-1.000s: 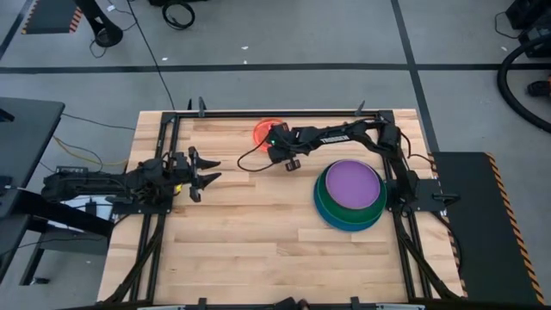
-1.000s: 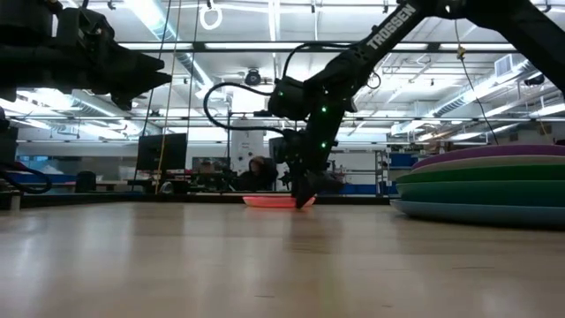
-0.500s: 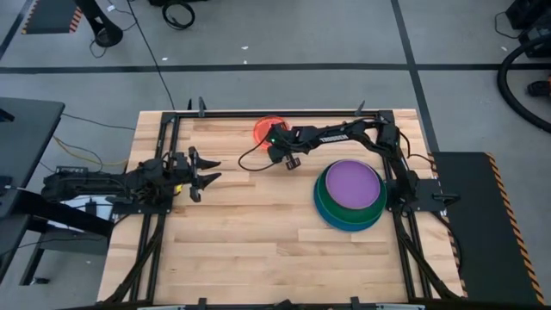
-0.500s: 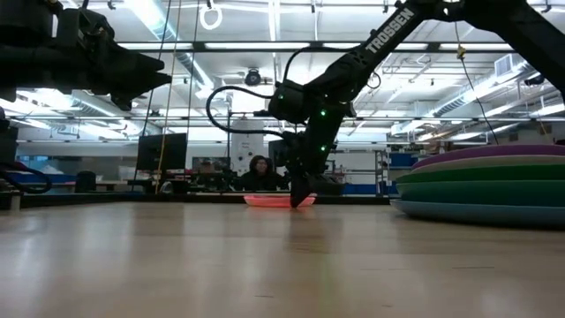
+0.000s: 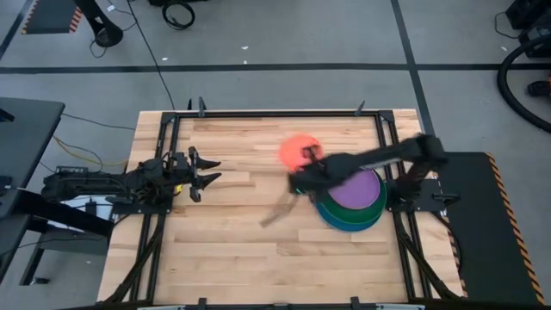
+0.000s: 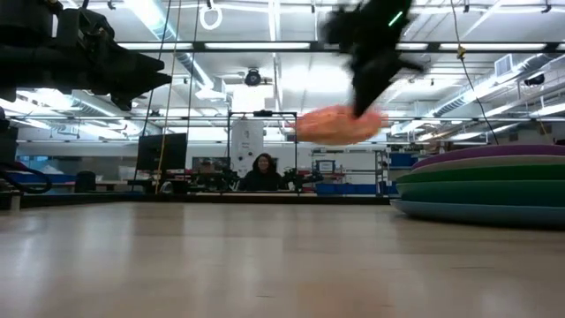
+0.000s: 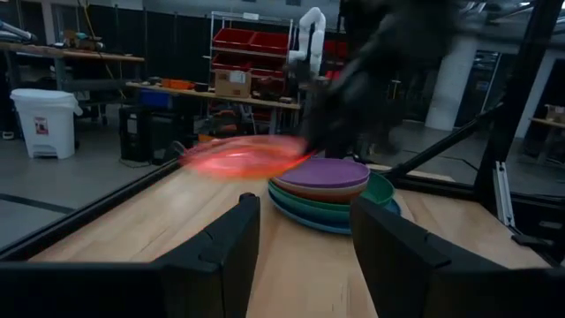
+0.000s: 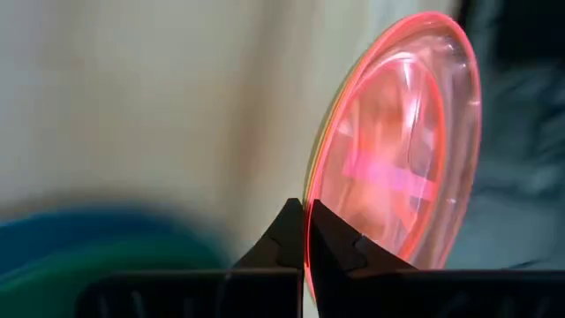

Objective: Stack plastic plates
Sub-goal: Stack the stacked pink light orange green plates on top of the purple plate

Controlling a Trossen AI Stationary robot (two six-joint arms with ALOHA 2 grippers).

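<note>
— Which step is this?
— The right gripper (image 5: 303,164) carries a round red-orange plastic plate (image 5: 299,148) in the air, near the purple-topped stack of plates (image 5: 349,197). Next, I'd guess, centre it over the stack and let go.
— Its grip?
— Fingers pinched onto the plate's rim. The left gripper (image 5: 205,172) waits spread open, well apart.

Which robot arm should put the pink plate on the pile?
The right. Its gripper is already shut on the rim of the pink plate, holding it in the air beside the plate stack. The left gripper waits open, far off at the table's left side.
</note>
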